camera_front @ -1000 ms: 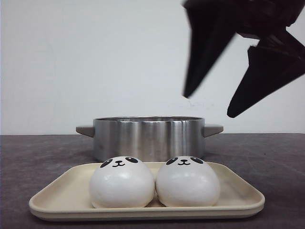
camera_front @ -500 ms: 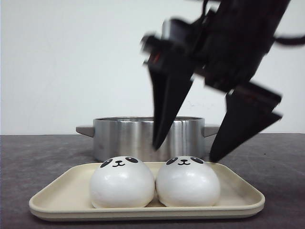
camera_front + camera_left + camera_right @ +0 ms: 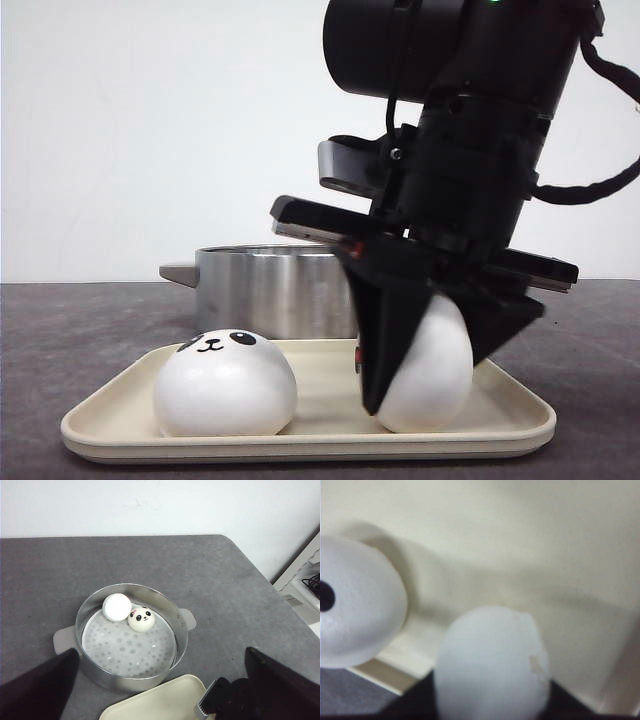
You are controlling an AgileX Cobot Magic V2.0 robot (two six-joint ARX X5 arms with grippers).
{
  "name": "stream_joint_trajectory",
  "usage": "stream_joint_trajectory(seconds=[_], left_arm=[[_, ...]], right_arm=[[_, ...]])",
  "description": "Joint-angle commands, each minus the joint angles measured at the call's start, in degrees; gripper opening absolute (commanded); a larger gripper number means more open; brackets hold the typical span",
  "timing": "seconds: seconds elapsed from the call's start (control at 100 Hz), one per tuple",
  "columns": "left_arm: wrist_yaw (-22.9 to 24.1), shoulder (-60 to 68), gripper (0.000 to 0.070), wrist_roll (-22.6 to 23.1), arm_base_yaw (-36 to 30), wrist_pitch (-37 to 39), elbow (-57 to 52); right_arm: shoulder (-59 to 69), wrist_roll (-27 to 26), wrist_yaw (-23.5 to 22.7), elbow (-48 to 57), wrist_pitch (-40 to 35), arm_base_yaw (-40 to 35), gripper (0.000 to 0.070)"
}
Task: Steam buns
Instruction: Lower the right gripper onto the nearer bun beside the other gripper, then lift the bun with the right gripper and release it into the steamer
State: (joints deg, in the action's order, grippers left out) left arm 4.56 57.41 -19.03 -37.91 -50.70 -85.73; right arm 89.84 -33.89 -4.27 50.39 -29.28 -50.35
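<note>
Two buns already sit in the steel pot at frame centre; two wait on the cream tray below. The right gripper clamps its fingers on the right-hand bun, the left-hand bun nudged to the left. Next, likely, a lift into the pot. The left gripper hangs spread apart.

Right hand points down, fingers clamped.
</note>
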Motion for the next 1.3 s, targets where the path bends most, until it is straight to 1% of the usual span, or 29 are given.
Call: stream_joint_trajectory(seconds=[0.0, 0.18, 0.3, 0.37, 0.46, 0.48, 0.51, 0.55, 0.63, 0.76, 0.82, 0.93, 1.04, 1.12, 1.29], left_arm=[[0.22, 0.26, 0.0625, 0.85, -0.52, 0.50, -0.98], [0.68, 0.26, 0.0625, 1.70, -0.52, 0.52, -0.98], [1.68, 0.26, 0.0625, 1.92, -0.52, 0.57, -0.98], [1.73, 0.28, 0.0625, 1.92, -0.52, 0.74, -0.98], [1.73, 0.33, 0.0625, 2.01, -0.52, 1.07, -0.98], [1.73, 0.33, 0.0625, 2.05, -0.52, 1.09, -0.98], [1.73, 0.33, 0.0625, 2.08, -0.52, 1.07, -0.98], [1.73, 0.39, 0.0625, 2.08, -0.52, 1.03, -0.98], [1.75, 0.55, 0.0625, 2.08, -0.52, 0.98, -0.98], [1.73, 0.66, 0.0625, 2.03, -0.52, 0.96, -0.98], [1.73, 0.66, 0.0625, 1.90, -0.52, 0.94, -0.98], [1.73, 0.66, 0.0625, 1.90, -0.52, 0.92, -0.98], [1.73, 0.66, 0.0625, 1.90, -0.52, 0.85, -0.98], [1.73, 0.66, 0.0625, 1.90, -0.52, 0.55, -0.98], [1.73, 0.66, 0.0625, 1.86, -0.52, -1.05, -0.98]], right_arm=[[-0.26, -0.24, 0.17, 0.79, 0.50, -0.74, 0.0004], [-7.04, -0.09, -0.46, 3.91, -0.68, -2.03, 0.0004], [-12.92, 1.99, 0.35, 9.27, -0.68, -2.86, 0.0004], [-14.97, 5.11, 3.72, 13.90, 0.02, -2.75, 0.0004], [-15.21, 11.06, 10.56, 19.52, 0.17, -1.73, 0.0004], [-15.06, 13.09, 12.26, 20.90, 0.22, -0.98, 0.0004], [-14.49, 15.45, 13.81, 22.40, 0.52, 0.02, 0.0004], [-13.40, 17.88, 14.38, 23.98, 1.07, 1.51, 0.0004], [-10.86, 19.98, 12.98, 25.66, 2.40, 4.63, 0.0004], [-5.42, 20.50, 9.86, 25.83, 4.46, 9.68, 0.0004], [-1.77, 20.48, 7.72, 25.83, 5.05, 11.63, 0.0004], [4.74, 20.46, 3.74, 25.83, 6.19, 13.79, 0.0004], [10.12, 20.52, 1.36, 25.83, 7.06, 14.60, 0.0004], [12.81, 20.81, 0.70, 25.83, 7.43, 14.97, 0.0004], [14.88, 20.85, 0.85, 25.83, 6.80, 15.37, 0.0009]])
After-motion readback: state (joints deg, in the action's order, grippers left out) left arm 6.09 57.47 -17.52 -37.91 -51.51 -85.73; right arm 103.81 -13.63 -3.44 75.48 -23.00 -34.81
